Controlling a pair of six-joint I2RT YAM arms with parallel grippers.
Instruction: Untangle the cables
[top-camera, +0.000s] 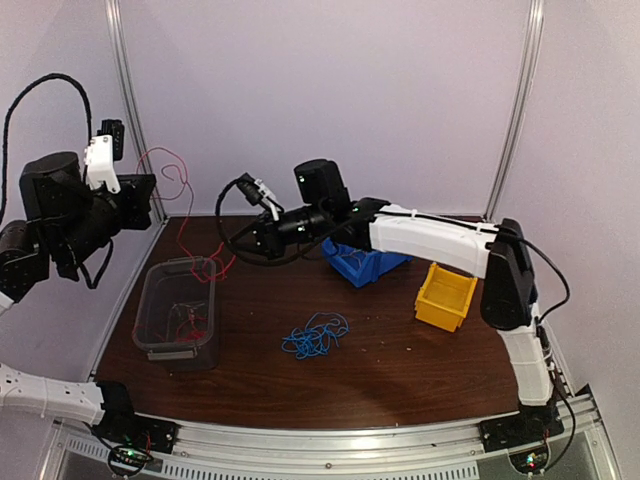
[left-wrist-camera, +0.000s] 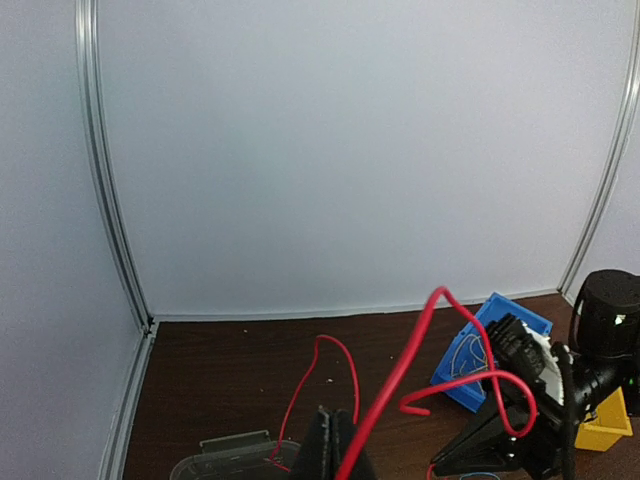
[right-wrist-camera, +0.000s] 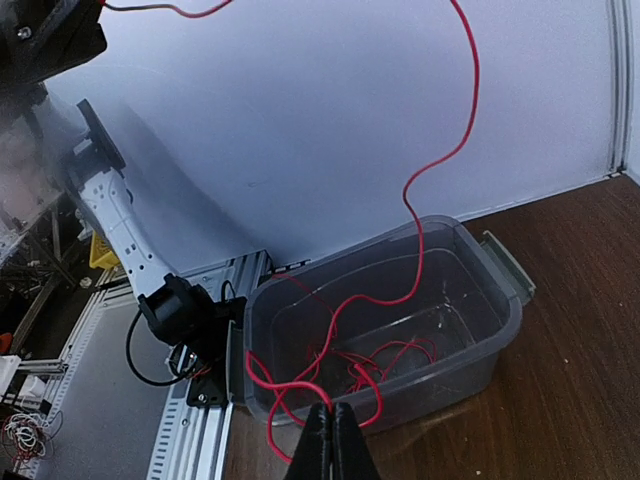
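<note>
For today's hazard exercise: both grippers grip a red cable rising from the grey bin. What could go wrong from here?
Pulling further could tighten the tangle in the bin or drag the bin. The thin red cable might slip from the left gripper or right gripper.

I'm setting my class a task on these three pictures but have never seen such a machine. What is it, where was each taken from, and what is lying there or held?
Two robot arms are bolted to a brown table. The wide picture looks down from above and behind them; the other two come from a camera on each wrist. On the table: a clear plastic bin, a blue bin, a yellow bin and a loose blue cable bundle. The left end effector is shut on a red cable whose rest lies tangled in the clear bin. The right end effector is shut, apparently pinching that cable near the bin.
</note>
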